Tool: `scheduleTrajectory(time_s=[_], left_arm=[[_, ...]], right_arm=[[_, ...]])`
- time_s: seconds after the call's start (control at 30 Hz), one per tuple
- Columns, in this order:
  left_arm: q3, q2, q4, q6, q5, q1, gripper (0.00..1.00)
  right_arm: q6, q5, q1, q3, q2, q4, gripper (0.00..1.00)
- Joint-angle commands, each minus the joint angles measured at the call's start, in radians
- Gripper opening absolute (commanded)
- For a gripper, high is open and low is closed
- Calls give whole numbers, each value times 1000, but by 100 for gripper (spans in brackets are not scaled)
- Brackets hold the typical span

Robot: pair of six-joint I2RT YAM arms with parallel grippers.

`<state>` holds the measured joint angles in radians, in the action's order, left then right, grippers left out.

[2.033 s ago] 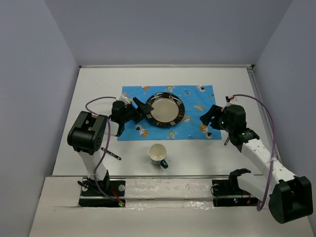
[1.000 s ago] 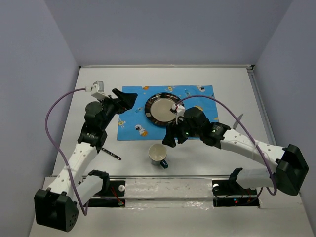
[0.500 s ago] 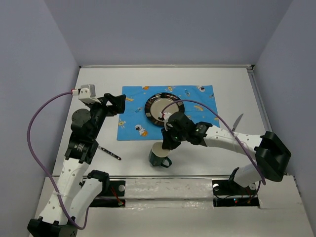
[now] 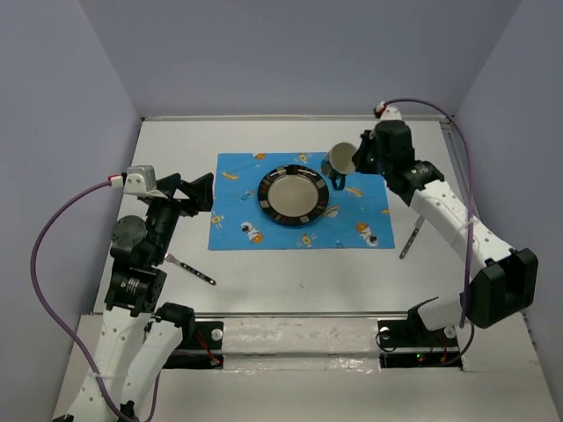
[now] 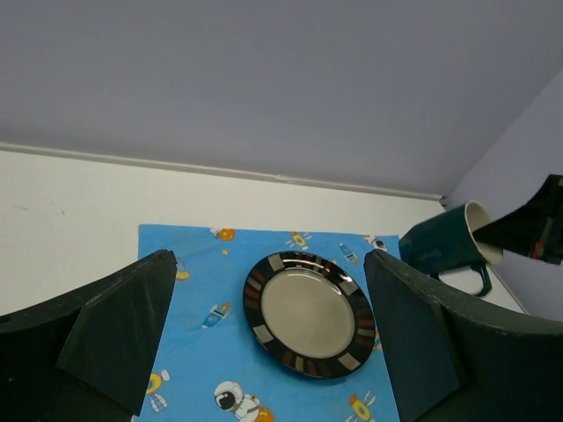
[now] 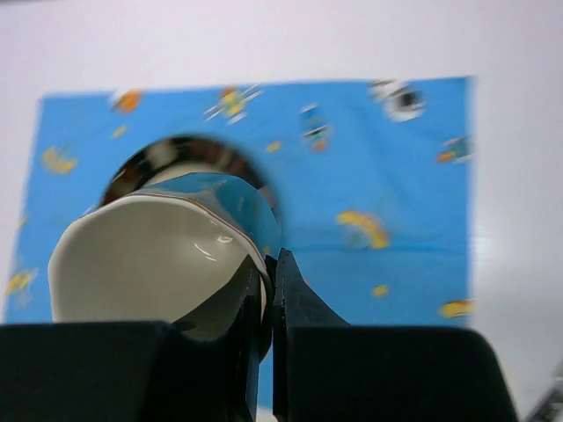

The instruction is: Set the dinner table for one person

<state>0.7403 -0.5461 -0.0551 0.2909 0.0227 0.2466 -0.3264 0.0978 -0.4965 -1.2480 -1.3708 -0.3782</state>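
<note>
Right gripper (image 4: 356, 160) jaws clamp glossy teal mug (image 4: 337, 162) rim, upper right | left gripper (image 4: 201, 189) jaws spread | round dark-rimmed plate (image 4: 293, 194) on blue placemat (image 4: 237, 224)

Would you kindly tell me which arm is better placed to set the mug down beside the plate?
Right. The right fingers pinch the mug by its rim, holding it tilted in the air over the placemat, near the plate. The left fingers are open and empty, off the placemat's left edge.
</note>
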Motion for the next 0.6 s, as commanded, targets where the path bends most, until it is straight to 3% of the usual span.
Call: scheduleTrajectory(time_s=[0.0,0.23,0.57], left_arm=[[-7,35,-38,-19,16,5,99],[-4,75,-31,-27,2,51,99],[-5,77,-32,-26,8,77,99]], right_arm=[[-6,39,233,-126,-111,68,0],[-11,-6,393,-289,-330,64,0],[1,-40,467,-453,-531,10,0]])
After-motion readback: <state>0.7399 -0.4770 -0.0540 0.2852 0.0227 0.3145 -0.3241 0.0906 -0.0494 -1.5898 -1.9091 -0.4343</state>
